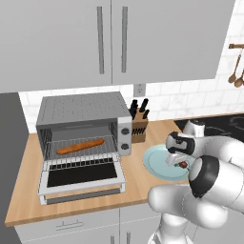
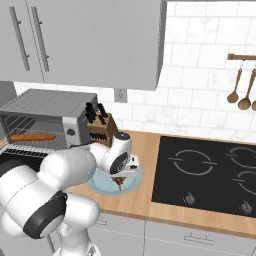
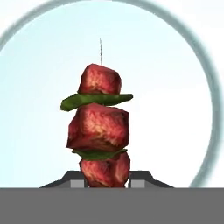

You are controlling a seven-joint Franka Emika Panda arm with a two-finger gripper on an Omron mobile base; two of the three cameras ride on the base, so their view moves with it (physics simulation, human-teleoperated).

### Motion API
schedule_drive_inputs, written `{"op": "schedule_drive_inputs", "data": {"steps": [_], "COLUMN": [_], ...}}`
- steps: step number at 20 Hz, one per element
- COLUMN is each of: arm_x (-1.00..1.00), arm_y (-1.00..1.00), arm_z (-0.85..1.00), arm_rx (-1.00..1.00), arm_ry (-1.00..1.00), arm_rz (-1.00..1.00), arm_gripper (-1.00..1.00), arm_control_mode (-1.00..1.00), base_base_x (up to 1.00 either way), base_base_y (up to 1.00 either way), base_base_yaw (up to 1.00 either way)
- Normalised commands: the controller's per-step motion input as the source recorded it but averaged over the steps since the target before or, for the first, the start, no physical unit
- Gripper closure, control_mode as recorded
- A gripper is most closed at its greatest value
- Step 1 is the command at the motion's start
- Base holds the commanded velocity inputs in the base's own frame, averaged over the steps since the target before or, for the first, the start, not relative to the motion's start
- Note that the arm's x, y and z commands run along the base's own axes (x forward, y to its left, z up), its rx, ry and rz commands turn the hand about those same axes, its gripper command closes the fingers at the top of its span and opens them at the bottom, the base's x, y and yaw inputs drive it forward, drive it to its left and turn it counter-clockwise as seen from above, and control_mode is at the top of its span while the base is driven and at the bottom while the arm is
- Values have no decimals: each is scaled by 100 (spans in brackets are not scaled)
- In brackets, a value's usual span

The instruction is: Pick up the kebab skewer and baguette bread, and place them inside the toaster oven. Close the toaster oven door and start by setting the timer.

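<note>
The gripper (image 3: 106,177) pinches the kebab skewer (image 3: 99,127) over the plate (image 3: 183,57). The baguette bread (image 1: 79,146) lies inside the toaster oven (image 1: 81,112)

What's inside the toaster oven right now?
The baguette bread lies on the wire rack inside the toaster oven, whose door is down. The oven's back corners are light enough to see.

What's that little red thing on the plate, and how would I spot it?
Find the black cooktop on the wooden counter; just left of it lies a pale blue plate. On it, between the robot's jaws, is the kebab skewer: red meat chunks with green slices on a thin stick, unlike the orange baguette bread in the toaster oven.
</note>
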Motion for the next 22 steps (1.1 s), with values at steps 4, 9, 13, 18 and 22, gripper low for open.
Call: {"op": "schedule_drive_inputs", "data": {"steps": [4, 9, 13, 18, 22], "arm_x": [-28, -37, -33, -30, -23], "arm_y": [22, 44, 52, 76, 94], "arm_z": [100, 100, 100, 86, 51], "arm_rx": [0, 0, 2, 3, 2], "arm_ry": [0, 0, 0, 0, -1], "arm_rz": [-13, -20, -32, -43, -52], "arm_gripper": [100, 100, 100, 100, 100], "arm_control_mode": [-100, -100, -100, -100, -100], "base_base_x": [0, 0, 0, 0, 0], "base_base_y": [0, 0, 0, 0, 0], "base_base_yaw": [0, 0, 0, 0, 0]}}
